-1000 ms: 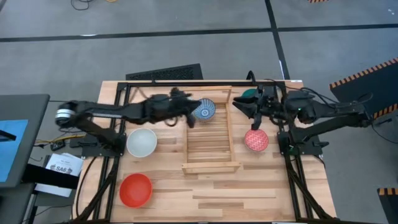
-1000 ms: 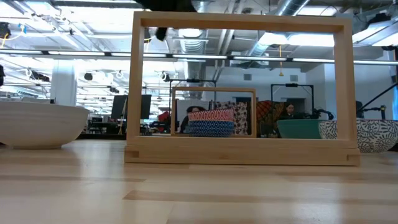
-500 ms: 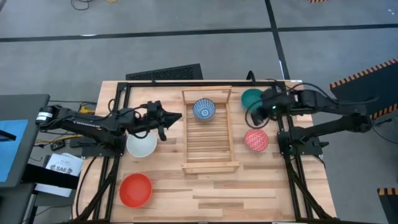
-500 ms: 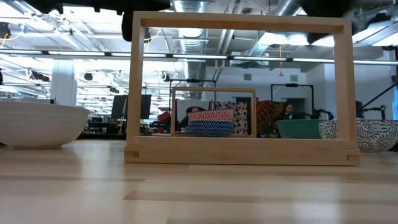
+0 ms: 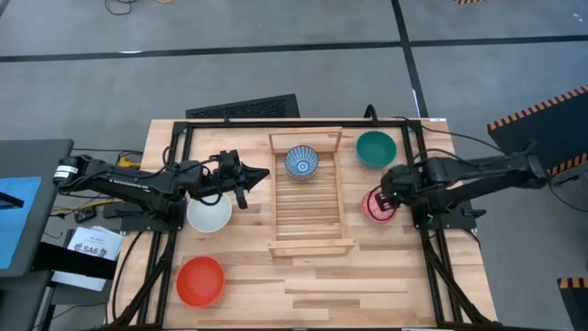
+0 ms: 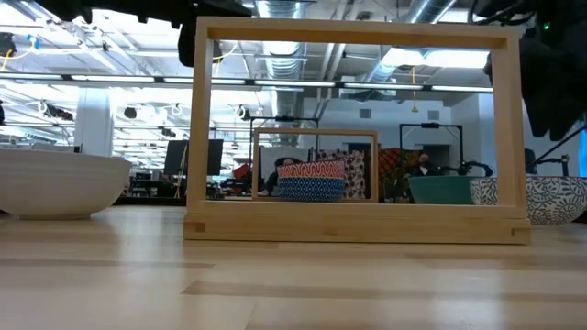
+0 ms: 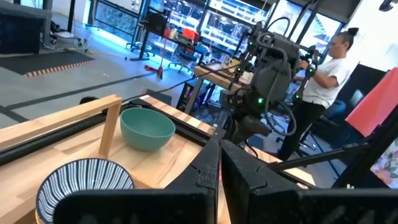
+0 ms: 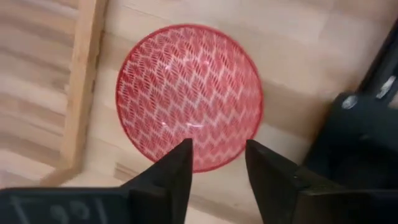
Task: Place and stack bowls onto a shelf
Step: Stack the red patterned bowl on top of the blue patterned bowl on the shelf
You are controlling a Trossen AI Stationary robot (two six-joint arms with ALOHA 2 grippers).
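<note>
Seen from above, my right gripper (image 5: 384, 197) hangs directly over the pink patterned bowl (image 5: 377, 208), which sits on the worktop (image 5: 367, 276) just beside the shelf's right side. My right fingers (image 8: 176, 171) stand spread apart with the bowl's near rim showing in the gap between them, and they have hold of nothing.

The shelf (image 5: 310, 198), a light-wood slatted rack, lies lengthwise along the middle of the worktop. One blue-patterned bowl (image 5: 301, 162) sits on it at the far end, stacked on another bowl. In the table-level view that bowl (image 6: 312, 181) shows through the shelf's (image 6: 358, 128) near end frame.

The teal bowl (image 5: 376, 148) rests on the worktop near the far right corner, beyond the pink patterned bowl and apart from it. On the left, the white bowl (image 5: 209, 211) sits well clear of the shelf, and the red bowl (image 5: 199, 280) lies nearer the front edge, separate from the white one.

My left gripper (image 5: 260, 173) is above the worktop between the white bowl and the shelf's far end, pointing at the blue-patterned bowl. My left fingers (image 7: 208, 171) are pressed together and empty.

Beyond the worktop, a person (image 7: 320, 87) in a white top stands in the room behind the right arm.
</note>
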